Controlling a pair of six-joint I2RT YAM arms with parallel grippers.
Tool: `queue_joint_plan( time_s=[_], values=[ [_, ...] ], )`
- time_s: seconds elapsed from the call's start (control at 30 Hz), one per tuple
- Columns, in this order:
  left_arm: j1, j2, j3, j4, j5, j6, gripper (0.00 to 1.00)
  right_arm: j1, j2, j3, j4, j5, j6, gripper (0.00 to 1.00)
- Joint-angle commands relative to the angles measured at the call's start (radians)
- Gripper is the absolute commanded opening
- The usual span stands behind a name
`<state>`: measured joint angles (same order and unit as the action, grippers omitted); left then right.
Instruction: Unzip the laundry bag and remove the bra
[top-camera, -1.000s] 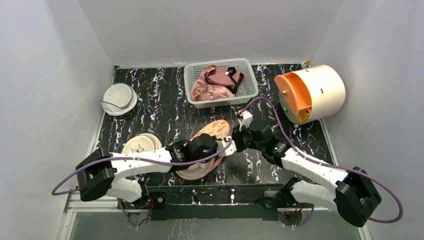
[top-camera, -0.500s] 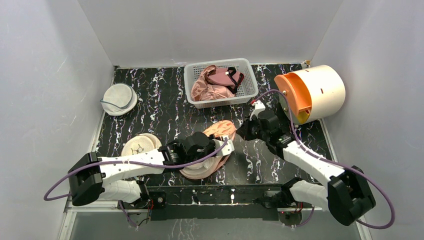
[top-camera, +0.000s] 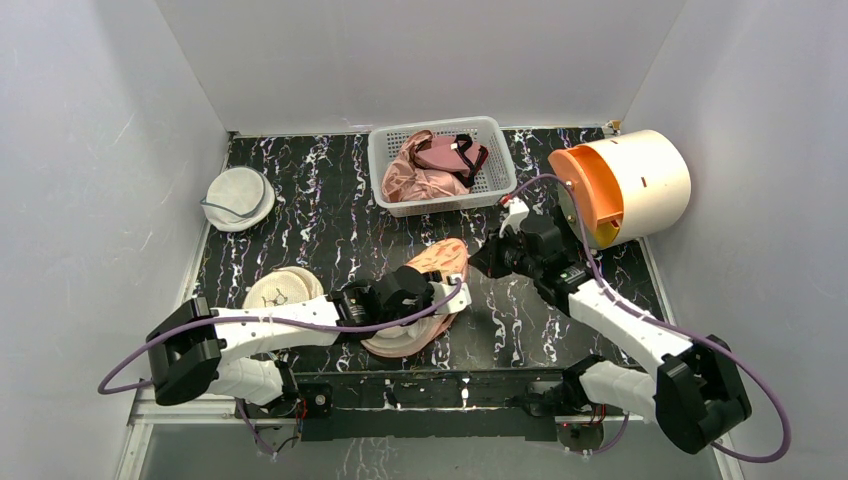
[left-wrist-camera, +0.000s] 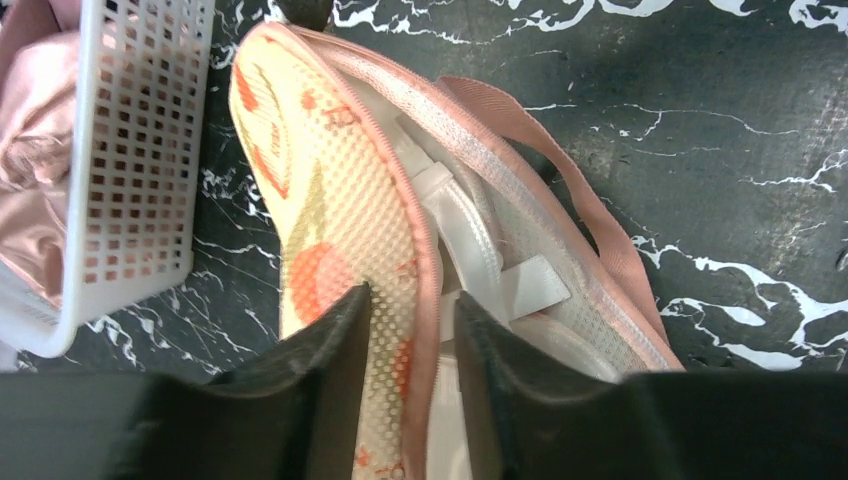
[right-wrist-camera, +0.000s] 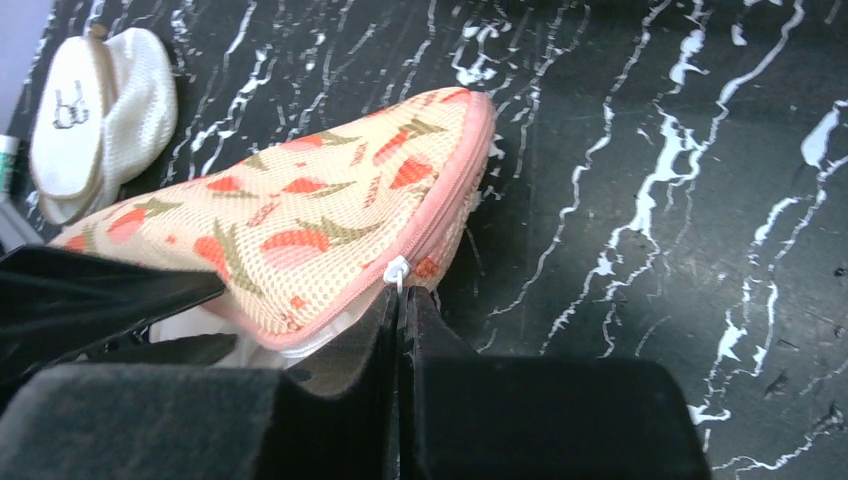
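The peach laundry bag (top-camera: 438, 257) lies at the near middle of the table, its zip partly open. My left gripper (top-camera: 456, 297) is opening at the bag's upper flap by the pink zip edging (left-wrist-camera: 412, 330). My right gripper (top-camera: 480, 267) is shut on the white zip pull (right-wrist-camera: 397, 268) at the bag's far end. In the left wrist view the white bra (left-wrist-camera: 470, 240) shows inside the open bag, straps and a cup edge visible. In the right wrist view the printed flap (right-wrist-camera: 300, 220) is lifted, with white fabric under it.
A white basket (top-camera: 500, 150) at the back holds a pink satin garment (top-camera: 415, 180) and a maroon bra (top-camera: 455, 155). A cream-and-orange drum (top-camera: 620, 185) lies at the back right. A round cream pouch (top-camera: 280, 290) sits left of the bag, and a white pouch (top-camera: 238, 197) lies far left.
My right gripper moved right and away with the zip pull, then held. The bag's flap stands more open. My left gripper began to open at the flap and shifted slightly right.
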<state>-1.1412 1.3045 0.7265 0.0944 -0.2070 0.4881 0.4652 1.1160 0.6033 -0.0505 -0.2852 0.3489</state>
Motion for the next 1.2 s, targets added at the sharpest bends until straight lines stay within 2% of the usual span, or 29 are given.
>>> queue_joint_plan(
  time_s=[0.0,0.23,0.5,0.63,0.87,1.03,1.17],
  values=[
    [-0.003,0.0,0.035,-0.006,-0.029,-0.019,0.43,0.051,-0.063,-0.003,0.062,-0.031,0.029,0.0],
    [-0.003,-0.021,0.02,0.011,0.011,-0.03,0.69,0.157,-0.063,0.005,0.074,0.02,0.067,0.0],
    [-0.004,-0.047,-0.002,0.057,0.045,-0.068,0.78,0.26,-0.06,0.025,0.078,0.089,0.101,0.0],
    [-0.003,-0.075,-0.011,0.079,0.13,-0.095,0.88,0.278,-0.064,0.028,0.08,0.11,0.102,0.0],
    [-0.003,-0.113,-0.041,0.134,0.149,-0.134,0.88,0.279,-0.07,0.034,0.064,0.146,0.098,0.0],
    [-0.003,-0.026,0.003,0.103,0.075,-0.16,0.87,0.279,-0.086,0.038,0.057,0.161,0.105,0.0],
    [-0.003,0.031,0.039,0.053,0.011,-0.148,0.73,0.281,-0.093,0.048,0.043,0.173,0.107,0.0]
  ],
)
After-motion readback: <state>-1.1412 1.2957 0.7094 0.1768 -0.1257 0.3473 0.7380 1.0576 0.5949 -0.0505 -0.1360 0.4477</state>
